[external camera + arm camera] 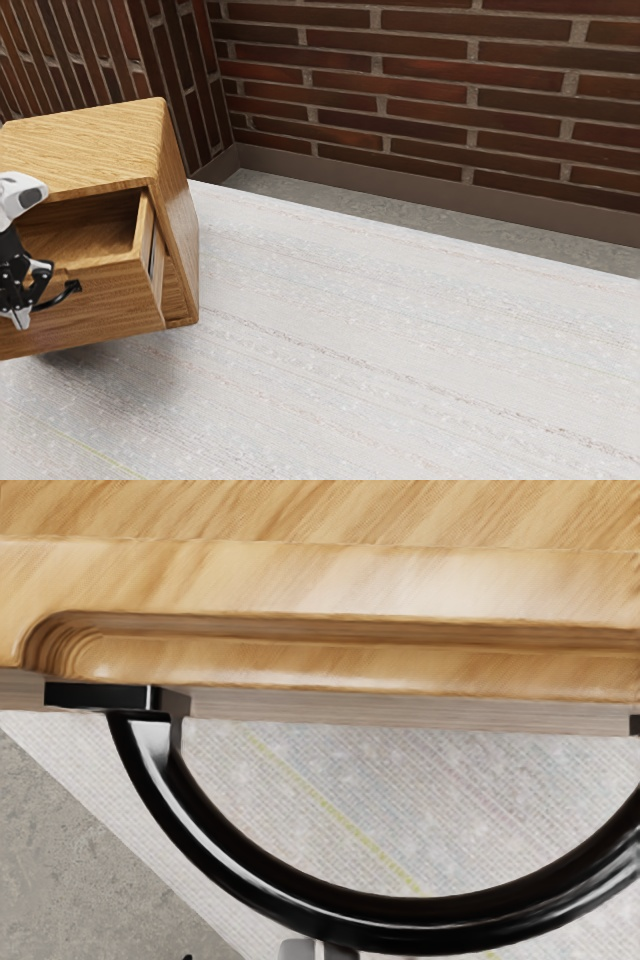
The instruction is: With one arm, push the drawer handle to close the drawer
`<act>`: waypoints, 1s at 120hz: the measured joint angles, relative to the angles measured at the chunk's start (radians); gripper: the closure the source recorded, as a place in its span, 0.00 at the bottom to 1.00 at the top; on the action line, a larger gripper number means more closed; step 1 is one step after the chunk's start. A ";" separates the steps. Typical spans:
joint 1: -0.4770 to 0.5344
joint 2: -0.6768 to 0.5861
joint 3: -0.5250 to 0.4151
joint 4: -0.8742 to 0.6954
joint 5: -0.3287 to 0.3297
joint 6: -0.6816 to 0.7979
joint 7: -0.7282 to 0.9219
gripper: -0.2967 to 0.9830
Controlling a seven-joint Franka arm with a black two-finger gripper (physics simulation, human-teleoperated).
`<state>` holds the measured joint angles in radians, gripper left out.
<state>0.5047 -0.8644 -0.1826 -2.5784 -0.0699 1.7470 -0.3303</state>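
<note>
Well, wooden cabinet (pixel 90 145) with drawer (pixel 105 305) pulled open; tool (pixel 21 318) narrow, tips together, right at curved black handle (pixel 400 915), contact unclear

at the exterior view's left edge, the white arm (pixel 18 192) points its closed jaws downward.

Illumination was bright and even over the table (pixel 400 330), and the light appeared to come from above. The brick wall (pixel 450 80) read darker. The top of the cabinet (pixel 90 145) was well lit; its side was duller, and the inside of the drawer (pixel 90 315) lay in shade. A soft shadow spread beneath. In the wrist view, white glare streaked the black handle (pixel 400 925), and the wood (pixel 400 575) bore a pale sheen.
</note>
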 joint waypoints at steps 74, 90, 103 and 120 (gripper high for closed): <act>0.023 0.139 -0.002 0.069 0.028 0.050 0.027 0.85; 0.023 0.154 -0.002 0.080 0.032 0.056 0.030 0.85; 0.023 0.178 -0.001 0.085 0.036 0.064 0.032 0.85; 0.023 0.208 -0.001 0.102 0.044 0.077 0.034 0.85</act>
<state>0.5277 -0.6563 -0.1839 -2.4763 -0.0257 1.8238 -0.2961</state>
